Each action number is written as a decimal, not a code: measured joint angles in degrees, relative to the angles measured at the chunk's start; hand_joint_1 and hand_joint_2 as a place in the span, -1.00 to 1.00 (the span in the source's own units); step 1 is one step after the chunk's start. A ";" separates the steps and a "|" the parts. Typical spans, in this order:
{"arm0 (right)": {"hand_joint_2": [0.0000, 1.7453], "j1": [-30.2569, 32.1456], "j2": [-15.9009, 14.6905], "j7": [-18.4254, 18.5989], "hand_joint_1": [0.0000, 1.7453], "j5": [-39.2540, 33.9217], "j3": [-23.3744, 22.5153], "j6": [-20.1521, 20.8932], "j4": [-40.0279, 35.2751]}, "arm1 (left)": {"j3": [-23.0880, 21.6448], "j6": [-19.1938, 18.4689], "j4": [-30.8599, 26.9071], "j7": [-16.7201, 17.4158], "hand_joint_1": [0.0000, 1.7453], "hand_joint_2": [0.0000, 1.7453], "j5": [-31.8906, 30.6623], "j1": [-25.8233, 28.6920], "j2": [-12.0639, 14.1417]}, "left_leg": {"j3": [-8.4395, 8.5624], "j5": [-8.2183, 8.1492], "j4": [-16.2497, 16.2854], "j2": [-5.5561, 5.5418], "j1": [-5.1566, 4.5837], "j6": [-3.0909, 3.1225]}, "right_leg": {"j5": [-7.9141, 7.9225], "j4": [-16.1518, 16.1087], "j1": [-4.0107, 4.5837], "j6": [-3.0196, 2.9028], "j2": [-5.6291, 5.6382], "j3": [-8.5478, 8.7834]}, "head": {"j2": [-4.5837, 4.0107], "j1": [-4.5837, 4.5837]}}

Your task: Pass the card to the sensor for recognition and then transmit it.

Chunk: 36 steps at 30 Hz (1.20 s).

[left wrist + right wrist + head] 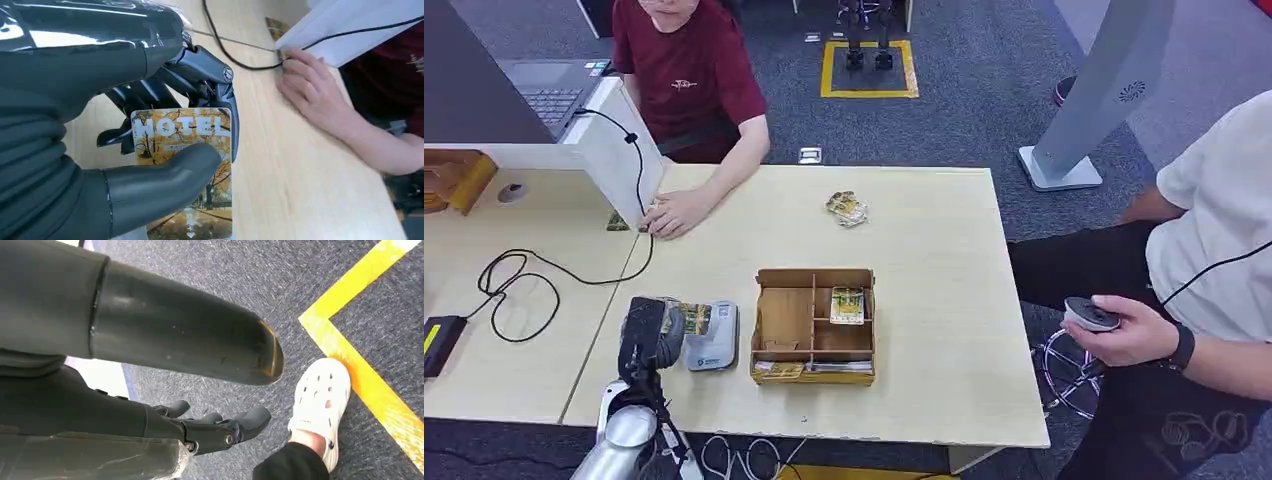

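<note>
A thin, stiff hotel card (182, 170), likely light and slick, is being pinched by the left hand (150, 150), thumb across its face and fingers behind, right over the grey sensor (713, 338) on the table (924, 300). Holding it by one end is probably safest. The right hand (200, 430) is hanging empty, fingers loosely apart, above the floor.

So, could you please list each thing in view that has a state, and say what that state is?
Left hand: holds the hotel card over the sensor.
Hotel card: pinched between thumb and fingers.
Sensor: flat on the table, beside the wooden organizer.
Wooden organizer: open-topped, cards in its compartments.
Loose cards: lying on the table, untouched.
Right hand: hanging over the floor, holding nothing.
</note>
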 joint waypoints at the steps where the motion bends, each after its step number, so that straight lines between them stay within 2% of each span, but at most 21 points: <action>1: -1.00 0.02 0.00 0.02 -1.00 0.04 0.00 0.15 0.00 | 0.00 -0.09 -1.04 -0.30 1.00 1.00 -0.02 -0.47 0.00 | -0.01 0.02 0.01 -0.03 0.00 -0.01 | 0.00 0.00 0.00 0.00 -0.03 -0.01 | 0.00 -0.02; 6: -1.00 -0.15 -0.02 0.02 -1.00 0.13 0.30 0.44 -0.24 | -0.02 -0.31 -3.84 1.07 1.00 1.00 -1.20 -4.82 0.31 | 0.01 0.03 0.01 -0.03 0.00 -0.01 | 0.01 0.01 0.00 -0.01 -0.03 0.05 | 0.00 -0.02; 12: -1.00 -0.17 -0.02 0.00 -1.00 0.22 0.74 0.81 -0.42 | -0.02 -0.11 -4.70 0.90 1.00 1.00 -2.51 -6.55 0.57 | 0.02 0.04 0.01 -0.04 0.01 -0.03 | 0.01 0.01 0.00 -0.01 -0.03 0.04 | 0.00 -0.02; 22: -1.00 -0.44 -0.02 -0.33 -1.00 0.57 2.27 1.57 -1.14 | -0.02 4.13 -2.67 0.46 1.00 1.00 -14.95 -10.74 0.87 | 0.01 0.05 0.01 -0.04 0.00 -0.03 | 0.01 0.01 0.00 0.00 -0.03 0.04 | 0.00 -0.02; 36: -1.00 -0.58 -0.04 -0.33 -1.00 0.59 3.24 1.97 -1.42 | -0.02 4.44 0.51 0.55 1.00 1.00 -16.66 -12.35 0.87 | 0.00 0.05 0.01 -0.04 0.01 -0.03 | 0.02 0.01 0.00 -0.01 -0.03 0.04 | 0.00 -0.02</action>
